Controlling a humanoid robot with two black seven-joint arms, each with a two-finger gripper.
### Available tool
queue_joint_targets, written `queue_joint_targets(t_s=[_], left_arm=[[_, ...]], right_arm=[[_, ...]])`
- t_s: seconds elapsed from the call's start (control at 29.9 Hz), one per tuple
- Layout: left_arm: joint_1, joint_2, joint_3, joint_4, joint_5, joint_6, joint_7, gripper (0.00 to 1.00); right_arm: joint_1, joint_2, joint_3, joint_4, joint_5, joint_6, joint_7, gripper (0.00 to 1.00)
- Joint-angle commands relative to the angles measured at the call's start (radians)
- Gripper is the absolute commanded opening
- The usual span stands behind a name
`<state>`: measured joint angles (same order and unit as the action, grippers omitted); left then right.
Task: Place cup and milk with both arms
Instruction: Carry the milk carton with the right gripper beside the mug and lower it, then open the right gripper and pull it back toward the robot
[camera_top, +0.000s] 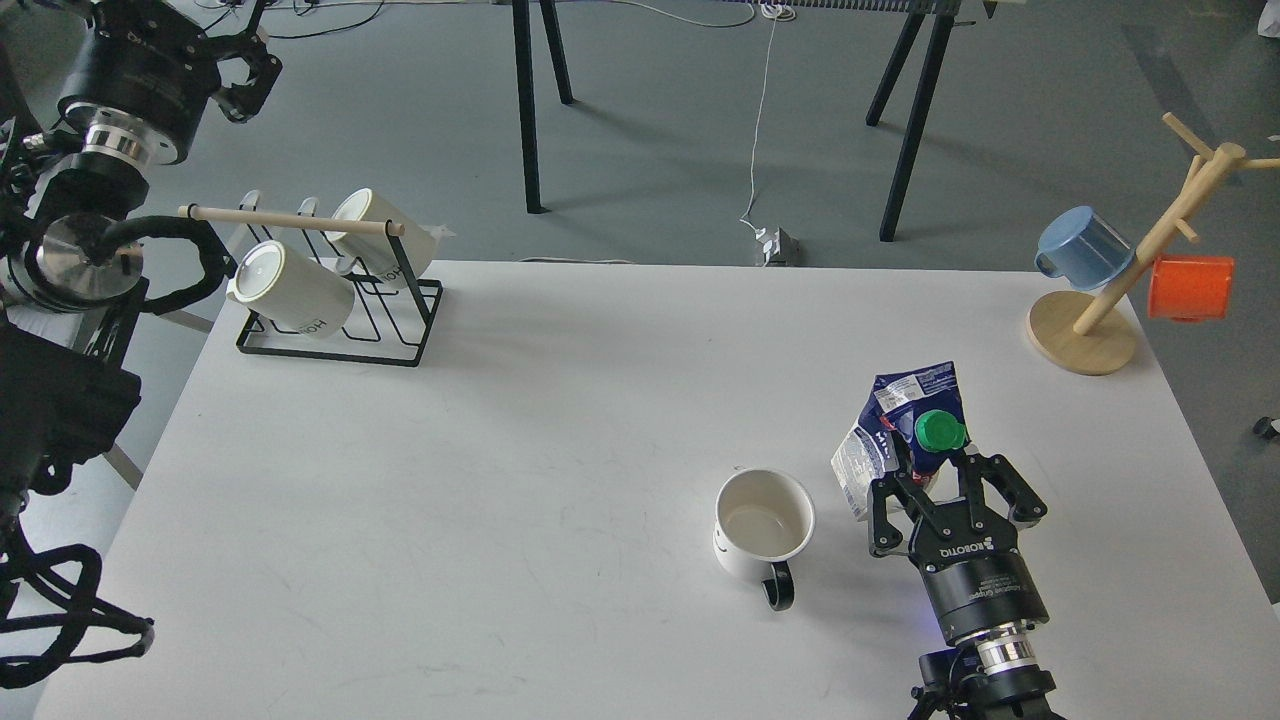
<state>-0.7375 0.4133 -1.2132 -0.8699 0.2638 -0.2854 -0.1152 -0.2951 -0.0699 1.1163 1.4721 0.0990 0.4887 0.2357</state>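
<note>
Two arms show: the left pincer (243, 75) hangs off the table (500, 450), fingers seemingly apart, the cup (764, 525) stands upright near the front, and just right the right pincer (950, 485) straddles the milk (905, 435), contact unclear.

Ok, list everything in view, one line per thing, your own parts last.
cup: 1, white with black handle, front centre of table, upright.
milk carton: 1, blue and white, green cap, right of the cup.
lettered mugs: 2, white, lying on the black wire rack, back left.
mug tree: 1, wood, back right corner.
blue cup: 1, on the tree.
orange cup: 1, on the tree.
table: 1, white.
left gripper: black, raised off the table, far left.
right gripper: black, fingers spread around the carton.
</note>
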Motion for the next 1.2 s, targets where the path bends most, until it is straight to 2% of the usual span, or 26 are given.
queue_joint_targets(t_s=[0.0, 0.37, 0.6, 0.87, 1.04, 1.14, 1.17], left_arm=[[0.006, 0.019, 0.001, 0.0, 0.0, 0.0, 0.0, 1.0], [0.009, 0.021, 0.001, 0.0, 0.0, 0.0, -0.003, 1.0], [0.013, 0.019, 0.001, 0.0, 0.002, -0.001, -0.004, 1.0], [0.01, 0.019, 0.003, 0.002, 0.002, -0.001, -0.006, 1.0], [0.007, 0.022, 0.03, 0.002, 0.002, -0.003, -0.009, 1.0], [0.004, 0.019, 0.047, 0.002, 0.003, 0.0, -0.014, 1.0], [0.004, 0.019, 0.047, 0.002, 0.005, 0.0, -0.015, 1.0]], right_arm=[[0.017, 0.025, -0.019, -0.013, -0.008, 0.0, -0.003, 0.44], [0.013, 0.025, -0.059, -0.053, -0.004, 0.0, -0.001, 0.45], [0.017, 0.025, -0.064, -0.101, -0.012, 0.0, -0.001, 0.5], [0.028, 0.024, -0.062, -0.104, -0.01, 0.0, -0.003, 0.75], [0.025, 0.024, -0.062, -0.099, -0.01, 0.0, -0.003, 0.83], [0.022, 0.024, -0.062, -0.096, -0.008, 0.0, -0.003, 0.95], [0.019, 0.024, -0.062, -0.095, -0.007, 0.0, -0.003, 0.95]])
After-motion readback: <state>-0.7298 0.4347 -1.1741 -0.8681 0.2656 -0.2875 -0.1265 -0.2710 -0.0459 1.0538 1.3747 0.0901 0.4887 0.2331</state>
